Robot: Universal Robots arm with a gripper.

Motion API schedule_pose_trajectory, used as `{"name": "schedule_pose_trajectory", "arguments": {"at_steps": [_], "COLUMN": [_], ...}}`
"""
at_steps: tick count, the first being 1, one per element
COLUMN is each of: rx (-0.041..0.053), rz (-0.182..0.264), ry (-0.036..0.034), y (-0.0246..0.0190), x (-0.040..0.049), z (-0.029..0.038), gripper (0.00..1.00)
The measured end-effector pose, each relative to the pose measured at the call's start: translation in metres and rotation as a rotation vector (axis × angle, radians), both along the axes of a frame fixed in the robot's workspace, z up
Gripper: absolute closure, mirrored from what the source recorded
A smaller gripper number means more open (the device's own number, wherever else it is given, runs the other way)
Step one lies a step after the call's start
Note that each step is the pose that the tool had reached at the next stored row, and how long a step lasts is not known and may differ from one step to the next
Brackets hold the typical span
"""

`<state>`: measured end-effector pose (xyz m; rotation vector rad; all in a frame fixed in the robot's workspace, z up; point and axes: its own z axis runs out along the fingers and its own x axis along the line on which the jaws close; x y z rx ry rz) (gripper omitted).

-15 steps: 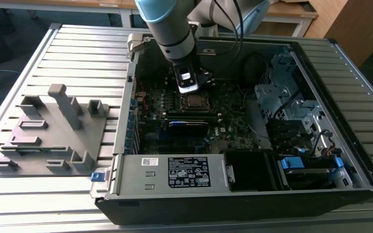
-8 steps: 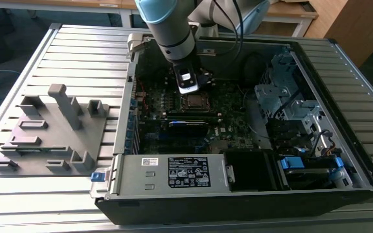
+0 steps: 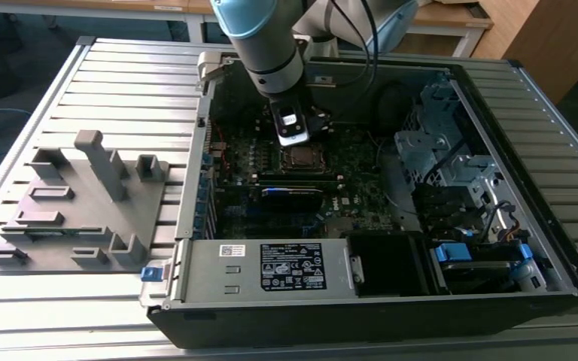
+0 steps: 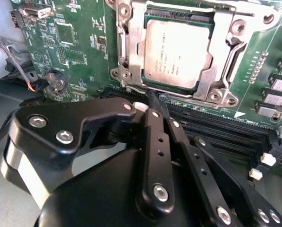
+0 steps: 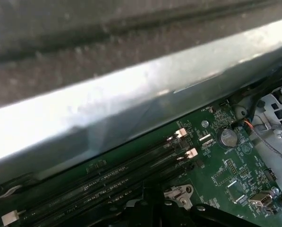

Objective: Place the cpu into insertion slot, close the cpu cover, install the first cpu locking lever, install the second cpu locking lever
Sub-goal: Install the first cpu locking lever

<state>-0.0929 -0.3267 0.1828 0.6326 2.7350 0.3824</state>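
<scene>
The end effector [image 4: 152, 101], a black linkage of matte bars joined by shiny screw heads, reaches down into the open computer case [image 3: 530, 226]; in the second wrist view its fingers [image 4: 155, 142] run side by side to a narrow tip, drawn together with nothing between them. That tip sits at the edge of the insertion slot [image 4: 126, 56], a square socket with a silvery rim, touching or just short of the thin metal lever [image 4: 131, 88] along that edge; which, I cannot tell. Just beyond the tip lies the cpu [image 4: 177, 49], a flat square chip with a dull silver-grey top, seated in the slot. The cpu cover [image 4: 221, 45], a thin bright metal frame with a square window, lies flat around the chip. Around the socket spreads the green circuit board [image 4: 79, 52], dotted with small components, and beside the fingers run long narrow black memory slots [image 4: 226, 130] with white clips. In the exterior view the arm [image 3: 269, 53] descends from above onto the socket area. The case rests on a ribbed metal tabletop [image 3: 118, 90], and a grey moulded fixture [image 3: 78, 203] with upright posts stands on the exterior view's left.
</scene>
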Motion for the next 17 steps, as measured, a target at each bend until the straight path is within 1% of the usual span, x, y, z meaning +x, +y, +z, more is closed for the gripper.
{"name": "schedule_pose_trajectory", "arguments": {"at_steps": [6, 11, 14, 17], "rx": [0.0052, 0.0125, 0.0138, 0.0134], "rz": [0.0, 0.0, 0.0, 0.0], "ry": [0.0033, 0.0069, 0.0076, 0.0079], "y": [0.0, 0.0, 0.0001, 0.0], "x": [0.0014, 0.0018, 0.0019, 0.0018], "z": [-0.0001, 0.0006, 0.0026, 0.0065], "gripper": [0.9, 0.9, 0.9, 0.9]}}
